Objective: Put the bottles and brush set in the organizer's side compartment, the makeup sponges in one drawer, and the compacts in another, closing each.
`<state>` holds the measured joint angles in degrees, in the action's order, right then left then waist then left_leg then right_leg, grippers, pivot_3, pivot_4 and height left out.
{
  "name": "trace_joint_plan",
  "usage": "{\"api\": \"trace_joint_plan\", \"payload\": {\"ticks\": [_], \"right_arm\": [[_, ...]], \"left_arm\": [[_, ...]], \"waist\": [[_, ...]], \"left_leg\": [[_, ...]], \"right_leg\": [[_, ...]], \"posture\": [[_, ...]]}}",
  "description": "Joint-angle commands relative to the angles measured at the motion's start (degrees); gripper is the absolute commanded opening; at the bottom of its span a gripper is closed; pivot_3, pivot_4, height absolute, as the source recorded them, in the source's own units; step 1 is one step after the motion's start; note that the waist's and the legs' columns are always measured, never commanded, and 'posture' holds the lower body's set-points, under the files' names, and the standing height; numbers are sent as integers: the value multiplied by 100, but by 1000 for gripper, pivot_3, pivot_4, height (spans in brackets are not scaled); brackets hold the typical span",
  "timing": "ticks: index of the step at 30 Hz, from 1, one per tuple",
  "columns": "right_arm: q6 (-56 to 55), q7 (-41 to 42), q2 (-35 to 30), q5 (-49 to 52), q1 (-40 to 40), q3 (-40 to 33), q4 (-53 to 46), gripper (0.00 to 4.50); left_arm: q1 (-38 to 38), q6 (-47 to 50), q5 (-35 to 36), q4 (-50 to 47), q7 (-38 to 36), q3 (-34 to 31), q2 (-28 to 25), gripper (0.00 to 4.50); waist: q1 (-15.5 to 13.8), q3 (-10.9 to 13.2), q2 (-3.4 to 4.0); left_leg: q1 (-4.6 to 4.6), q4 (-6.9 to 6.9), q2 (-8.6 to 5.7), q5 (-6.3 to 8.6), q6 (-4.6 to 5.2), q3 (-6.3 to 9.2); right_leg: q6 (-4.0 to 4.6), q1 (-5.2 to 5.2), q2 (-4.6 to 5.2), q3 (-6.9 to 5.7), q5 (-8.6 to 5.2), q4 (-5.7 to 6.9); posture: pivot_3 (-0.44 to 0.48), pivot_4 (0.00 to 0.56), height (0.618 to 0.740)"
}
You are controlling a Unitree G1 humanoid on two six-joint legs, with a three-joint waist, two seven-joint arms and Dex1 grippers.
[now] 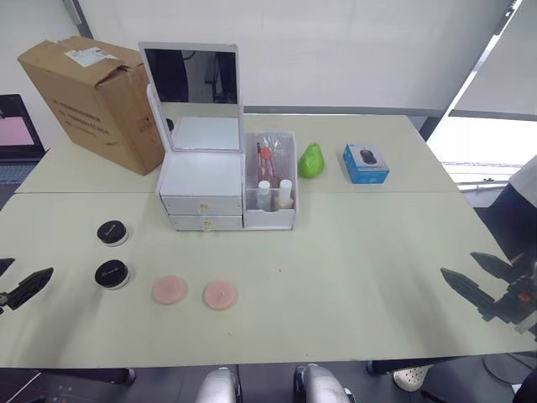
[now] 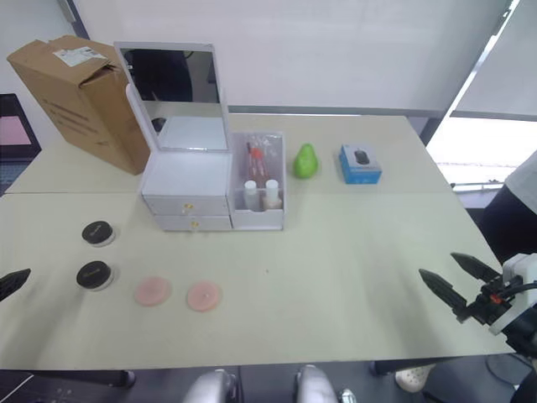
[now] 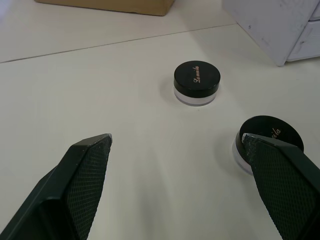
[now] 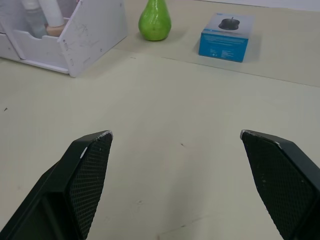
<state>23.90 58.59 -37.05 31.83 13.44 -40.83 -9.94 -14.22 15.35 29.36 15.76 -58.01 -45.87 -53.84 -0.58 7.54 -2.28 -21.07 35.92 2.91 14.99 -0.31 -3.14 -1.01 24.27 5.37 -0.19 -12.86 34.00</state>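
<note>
The white organizer [image 1: 204, 178] stands at mid-table with its mirror lid upright and both gold-knobbed drawers shut. Its side compartment [image 1: 289, 172] holds the two bottles [image 1: 265, 194] [image 1: 285, 192] and, behind them, the brush set [image 1: 267, 157]. Two pink makeup sponges [image 1: 169, 290] [image 1: 220, 295] lie side by side in front of the organizer. The two black-lidded compacts [image 1: 112, 232] [image 1: 112, 274] sit left of the sponges. My left gripper [image 3: 177, 137] is open and empty at the table's left edge, with the nearer compact [image 3: 272, 135] by one finger. Low at the table's right edge, my right gripper [image 4: 176, 134] hovers open and empty.
A cardboard box [image 1: 92, 96] stands at the back left beside the organizer. A green pear [image 1: 311, 159] and a small blue box [image 1: 365, 163] sit right of the side compartment. A person in dark clothing [image 1: 516, 210] is at the far right edge.
</note>
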Motion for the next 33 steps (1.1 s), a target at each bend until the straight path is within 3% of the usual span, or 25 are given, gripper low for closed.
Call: {"api": "trace_joint_plan", "payload": {"ticks": [1,5,11,13,17,19,25,28,33], "right_arm": [[264,-86,-235,345,-14,54,-468,4451],[953,-352,-460,1008,-353,358,-1144,4451],[1851,-1175,-439,1887,-1911,1657,-2014,4451],[1897,-1332,-318,1873,-2404,2116,-2035,4451],[1864,-1475,-46,1583,-3227,3016,-1853,4451],[1735,-1421,-52,1220,-3439,3456,-1747,4451],[1275,-1015,-41,445,-3815,4340,-1326,4451],[1062,-875,12,230,-3914,4487,-1102,4451],[959,-775,103,144,-3991,4485,-942,4451]], "left_arm": [[-28,21,8,-336,62,-56,24,4500],[-345,283,167,-1223,288,48,480,4500],[-949,536,403,-3689,1300,1099,2232,4500],[-876,384,192,-4321,1882,1691,2937,4500],[-385,-362,-1063,-4933,3386,2946,4356,4500],[-278,-927,-1972,-4897,3706,3591,4559,4500],[671,-1794,-3324,-3671,4989,4342,5121,4500],[1107,-1989,-3707,-3172,5337,4523,5214,4500],[1850,-2135,-3690,-2373,5640,4587,5325,4500]], "waist": [[-9,0,0],[-6,1,9],[8,0,-6],[-30,1,-23],[-141,-11,-44],[-168,-31,-58],[-161,-37,-25],[-159,-39,-29],[-150,-39,-29]], "left_leg": [[0,0,0,0,0,-4],[-1,0,2,0,0,-2],[-1,11,3,-1,2,3],[-4,17,-5,-1,2,-5],[-35,54,-11,-22,37,0],[-60,78,-11,-31,52,10],[-59,95,-15,-34,60,16],[-60,101,-16,-35,61,28],[-58,106,-15,-36,63,38]], "right_leg": [[0,0,2,-2,0,0],[0,-4,17,-16,0,-1],[-8,-12,19,-29,15,-3],[-11,-13,15,-34,19,-2],[-10,-25,-5,-38,32,-1],[-3,-50,-16,-37,49,-1],[-9,-56,-18,-38,46,-5],[-11,-62,-23,-44,48,-3],[-26,-67,-29,-47,59,-2]], "posture": [[0,150,740],[0,150,740],[0,150,740],[0,150,740],[0,150,740],[0,150,740],[0,150,740],[0,150,740],[0,150,740]]}}
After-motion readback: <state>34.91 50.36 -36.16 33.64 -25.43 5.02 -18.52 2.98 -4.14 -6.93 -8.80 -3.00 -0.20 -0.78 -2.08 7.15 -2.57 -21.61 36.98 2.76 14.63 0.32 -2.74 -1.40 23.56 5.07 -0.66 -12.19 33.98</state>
